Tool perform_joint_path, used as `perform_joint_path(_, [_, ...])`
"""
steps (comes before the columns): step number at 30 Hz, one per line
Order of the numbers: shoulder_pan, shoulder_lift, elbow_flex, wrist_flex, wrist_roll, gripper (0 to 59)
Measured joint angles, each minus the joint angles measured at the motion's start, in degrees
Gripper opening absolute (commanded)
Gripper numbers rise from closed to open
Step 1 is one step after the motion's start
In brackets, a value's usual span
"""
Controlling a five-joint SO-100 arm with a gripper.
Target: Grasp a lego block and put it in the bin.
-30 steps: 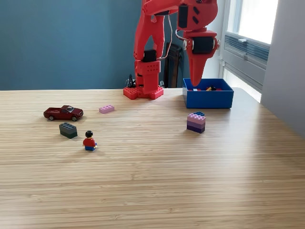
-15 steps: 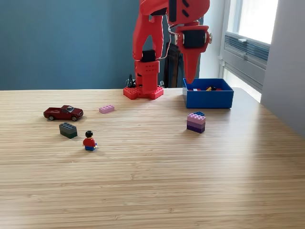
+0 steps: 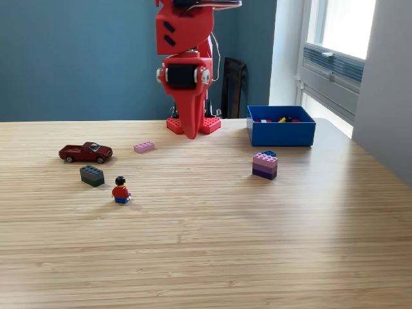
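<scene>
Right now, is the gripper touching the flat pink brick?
Apart. The exterior view shows the gripper hanging right of the pink brick, bare table between them.

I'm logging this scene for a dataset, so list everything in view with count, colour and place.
bin: 1, bright blue, table's far side at the exterior view's right, small pieces inside
stacked lego block: 1, pink and purple, in front of the bin
flat lego block: 1, pink, left of centre
dark lego block: 1, dark green-grey, left
toy car: 1, dark red, left
minifigure: 1, red top, left
table: 1, light wood
end effector: 1, red, shut, pointing down above the table
</scene>
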Motion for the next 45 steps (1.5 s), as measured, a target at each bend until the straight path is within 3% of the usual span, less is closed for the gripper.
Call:
perform_joint_path(3, [3.08,0.00,1.67,-3.08,-2.55,0.5])
perform_joint_path(8, [6.68,0.00,3.43,-5.98,-5.01,15.6])
perform_joint_path(14, [10.02,0.00,5.36,-8.96,-6.86,22.1])
perform_joint_path(37, [12.22,-0.09,9.32,-14.24,-4.48,26.7])
perform_joint_path(45, [14.41,-9.67,4.92,-11.87,-4.48,26.1])
